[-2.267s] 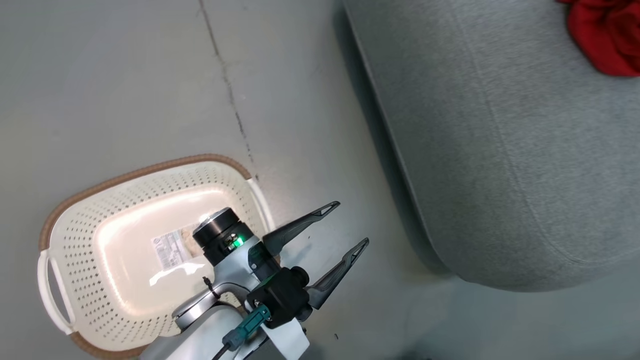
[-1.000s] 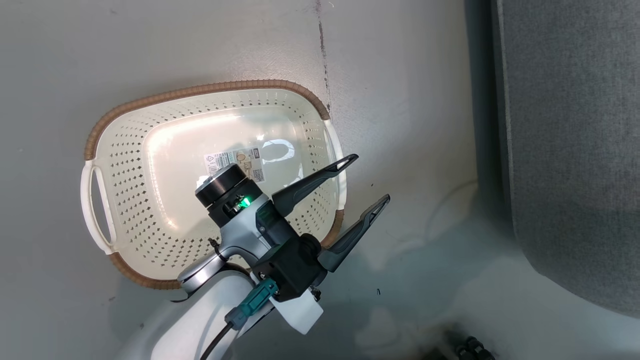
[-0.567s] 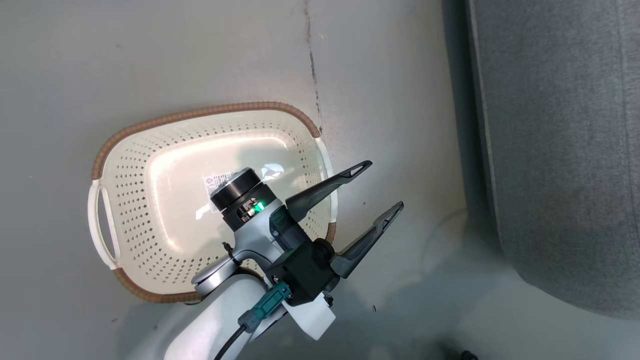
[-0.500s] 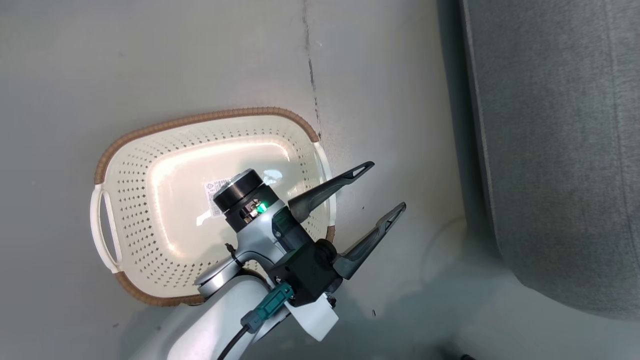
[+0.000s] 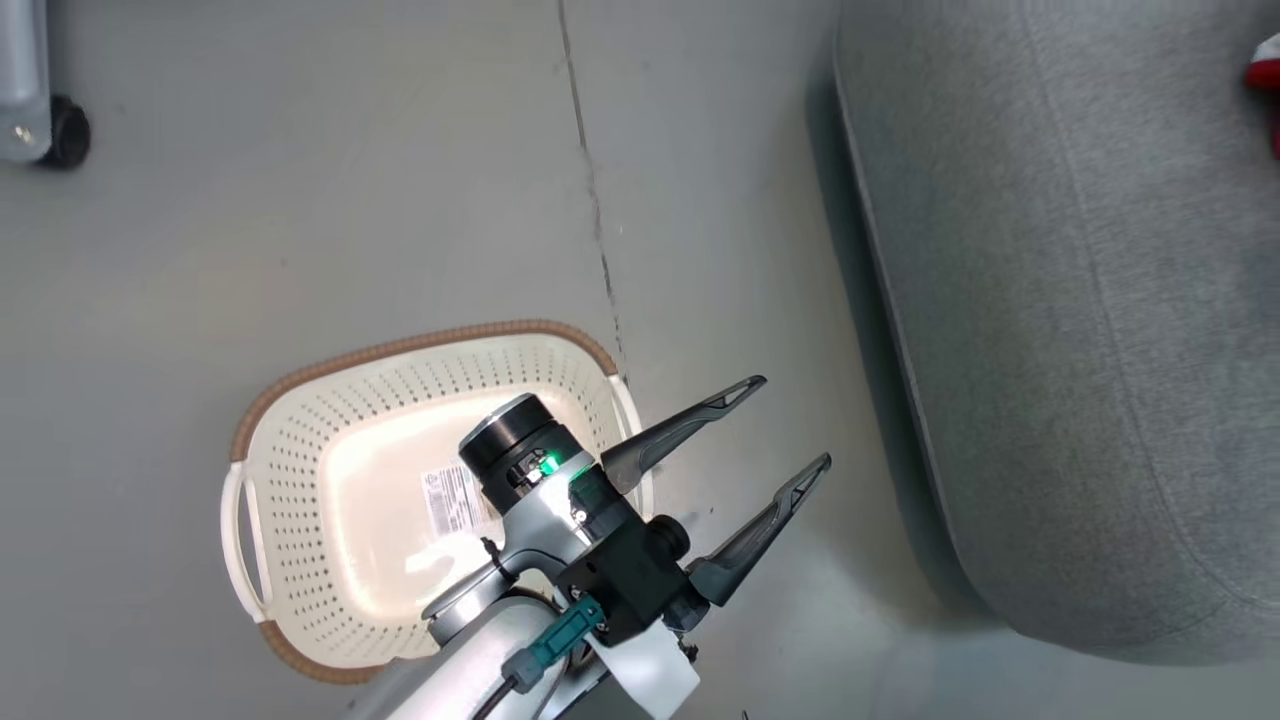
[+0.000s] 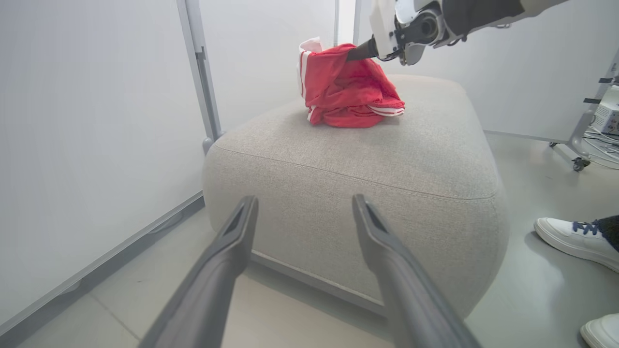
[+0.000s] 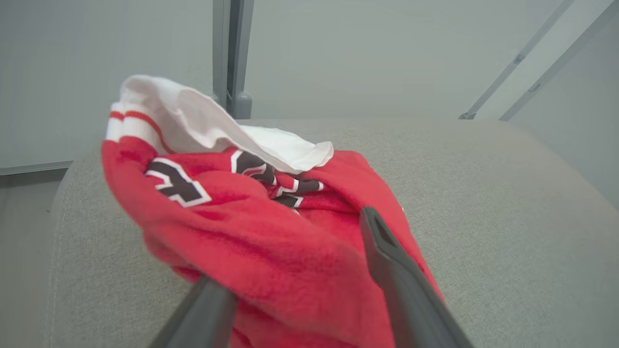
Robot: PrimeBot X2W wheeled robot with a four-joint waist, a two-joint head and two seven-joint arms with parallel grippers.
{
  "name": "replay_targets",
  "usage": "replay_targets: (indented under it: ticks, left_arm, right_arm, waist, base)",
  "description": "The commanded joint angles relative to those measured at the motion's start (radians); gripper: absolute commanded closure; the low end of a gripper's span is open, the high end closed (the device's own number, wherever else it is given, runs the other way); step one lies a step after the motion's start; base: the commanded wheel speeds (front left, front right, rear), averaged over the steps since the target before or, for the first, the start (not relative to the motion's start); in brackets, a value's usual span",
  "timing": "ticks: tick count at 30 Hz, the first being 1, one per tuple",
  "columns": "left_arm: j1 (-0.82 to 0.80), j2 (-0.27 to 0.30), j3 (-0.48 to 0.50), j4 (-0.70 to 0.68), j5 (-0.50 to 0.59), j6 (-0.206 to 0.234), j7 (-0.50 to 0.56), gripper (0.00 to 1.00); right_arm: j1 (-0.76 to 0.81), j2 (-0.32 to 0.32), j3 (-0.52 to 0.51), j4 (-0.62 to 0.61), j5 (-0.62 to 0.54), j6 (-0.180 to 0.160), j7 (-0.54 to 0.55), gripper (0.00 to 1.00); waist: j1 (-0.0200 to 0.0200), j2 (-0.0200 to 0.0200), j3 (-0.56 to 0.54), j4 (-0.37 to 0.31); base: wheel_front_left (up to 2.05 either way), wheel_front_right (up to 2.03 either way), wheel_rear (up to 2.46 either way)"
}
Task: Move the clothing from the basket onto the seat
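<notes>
1. The clothing (image 6: 348, 92) sits in a crumpled heap on top of the seat (image 6: 362, 159), toward its far end. From my left tool (image 6: 304, 200) it is at about 12 o'clock.
2. It is soft red fabric. From the left wrist, white stripes run up its 9 o'clock edge and along a hem at 4 o'clock.
3. From the right wrist, the clothing (image 7: 242, 227) shows a white panel folded over the top, with thin red stripes at its 10 o'clock corner. Below that are black letters outlined in white, too creased to read.
4. My right tool (image 7: 290, 249) is at the heap with its jaws spread wide and clamping nothing. Red cloth lies between the fingers and drapes over the tip of the one at 7 o'clock. The other finger stands in front of the fabric.
5. My left tool is open too and holds nothing. It hangs low over the floor (image 5: 300, 220), fingers aimed at the seat's near side.
6. From the head, the left tool (image 5: 792, 421) points toward 2 o'clock, and the seat (image 5: 1050, 300) is at 3 o'clock.
7. The basket (image 5: 420, 340) stands on the floor at 7 o'clock, partly behind my wrist. A label (image 5: 455, 498) shows on its glossy cream bottom.
8. A sliver of red shows on the seat at the head view's 2 o'clock edge.
9. A person's white shoe (image 6: 570, 237) rests on the floor at 4 o'clock from the left wrist.
</notes>
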Motion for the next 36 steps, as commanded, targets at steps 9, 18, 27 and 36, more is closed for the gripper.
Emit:
replay_targets:
  ticks: [9,18,27,36]
  left_arm:
    - [0.04,-0.02,0.069,-0.013,0.002,0.012,-0.004,0.0]
    - [0.093,-0.04,0.121,-0.029,0.005,0.032,-0.004,0.0]
    - [0.143,-0.045,0.237,-0.071,-0.003,0.07,-0.004,0.0]
    - [0.232,-0.058,0.347,-0.09,-0.024,0.096,-0.004,0.0]
  right_arm:
    - [0.119,-0.074,0.145,-0.176,0.208,0.0,0.119,0.0]
    - [0.192,-0.14,0.21,-0.37,0.334,0.0,0.025,0.0]
    - [0.321,-0.183,0.185,-0.606,0.416,0.0,-0.13,0.0]
    - [0.529,-0.078,0.054,-0.839,0.345,0.0,-0.151,0.0]
  waist:
    - [0.0,0.0,-0.146,-0.042]
    - [0.0,0.0,-0.273,-0.058]
    - [0.0,0.0,-0.384,-0.019]
    - [0.0,0.0,-0.467,0.056]
  base:
    - [0.0,0.0,0.0]
    - [0.0,0.0,0.0]
    - [0.0,0.0,0.0]
    - [0.0,0.0,0.0]
